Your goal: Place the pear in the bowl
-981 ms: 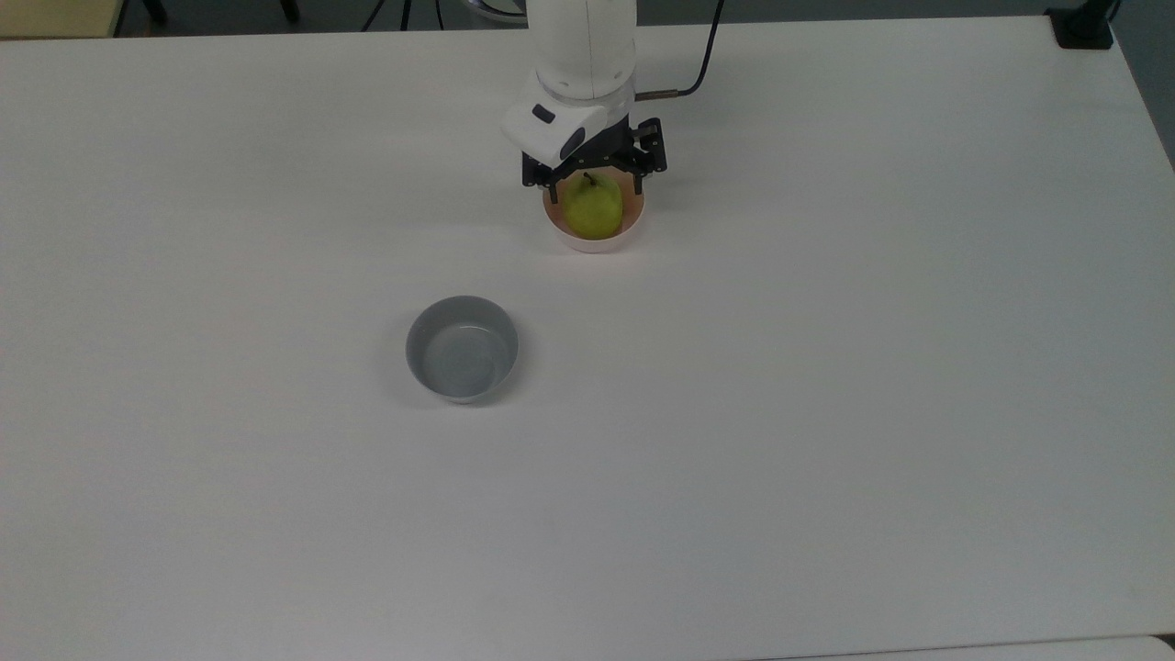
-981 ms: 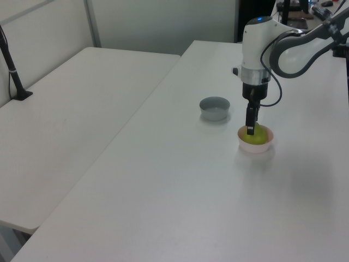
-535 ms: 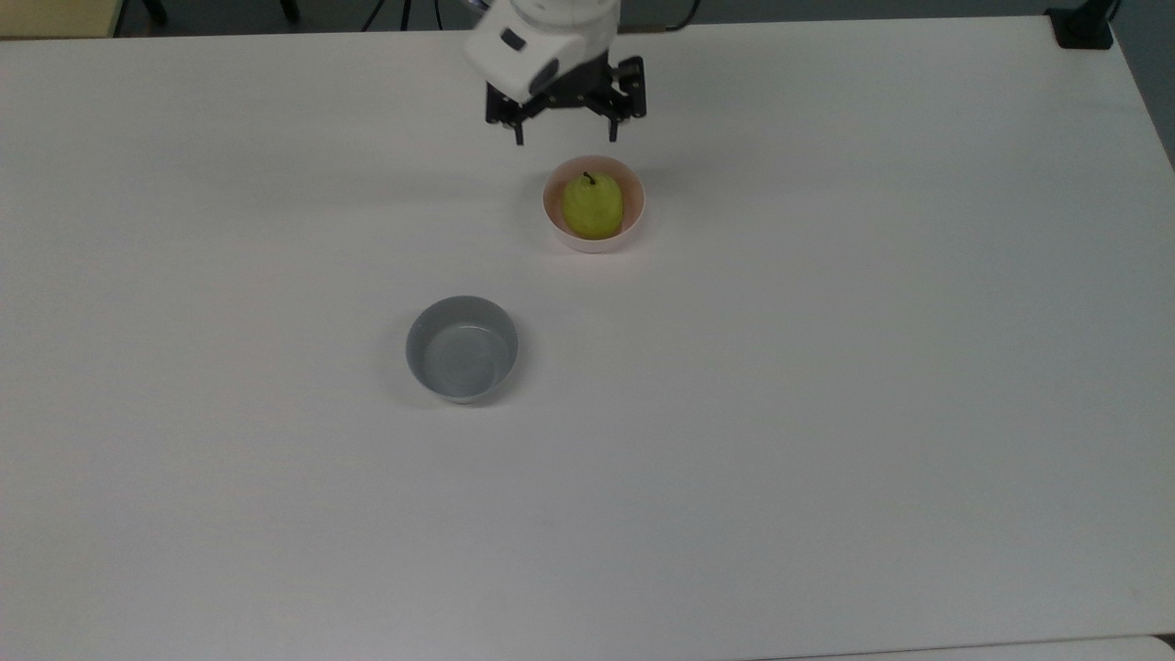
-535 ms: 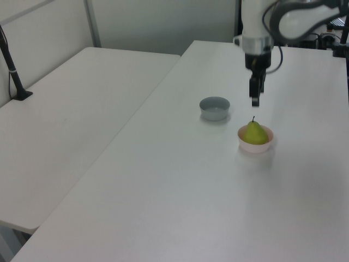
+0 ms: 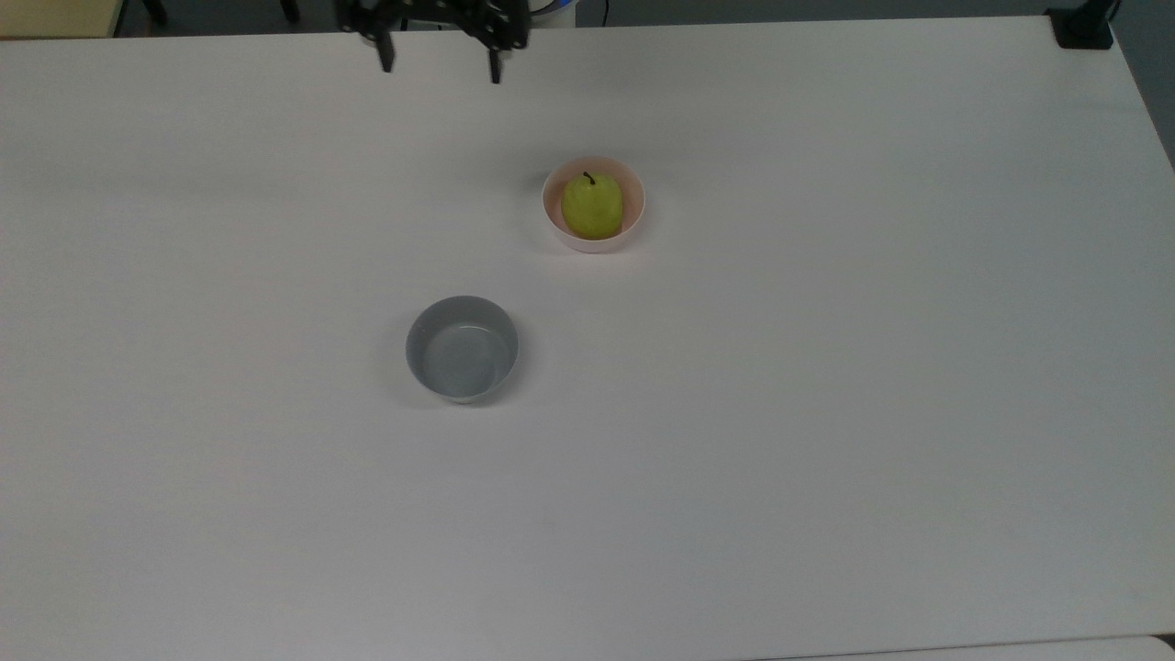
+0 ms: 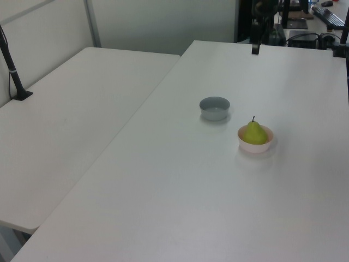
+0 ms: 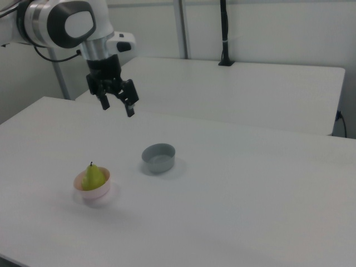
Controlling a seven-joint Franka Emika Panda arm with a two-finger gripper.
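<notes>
Here the pear [image 5: 592, 206] sits inside the pink bowl [image 5: 556, 225], stem up, its body rising above the rim. In the left view the pear [image 6: 254, 132] stands upright in the bowl [image 6: 254, 147]; in the right view the pear [image 7: 93, 176] and the bowl [image 7: 93, 192] show the same relation. Nothing touches the fruit. On this evidence the placement is judged complete: the pear rests in the named container and is free of any hold.

The gripper [image 5: 439, 62] hangs well apart from the bowl, near the top view's upper edge and toward the top view's left of the bowl. Its two fingers are spread wide with nothing between them. The right view shows the gripper [image 7: 117, 107] high above the table [image 7: 256, 200], carried on the white arm [image 7: 67, 25]. What remains, if anything, is judged to be only the parking of the arm.

The grey bowl [image 5: 462, 349] stands empty on the table, well apart from the pink bowl, toward the top view's lower left. It plays no part in the task. A second table [image 6: 65, 125] adjoins at the left view's left, with a dark post [image 6: 12, 68] on it. No object stands between the gripper and the bowl, and no obstruction is apparent.
</notes>
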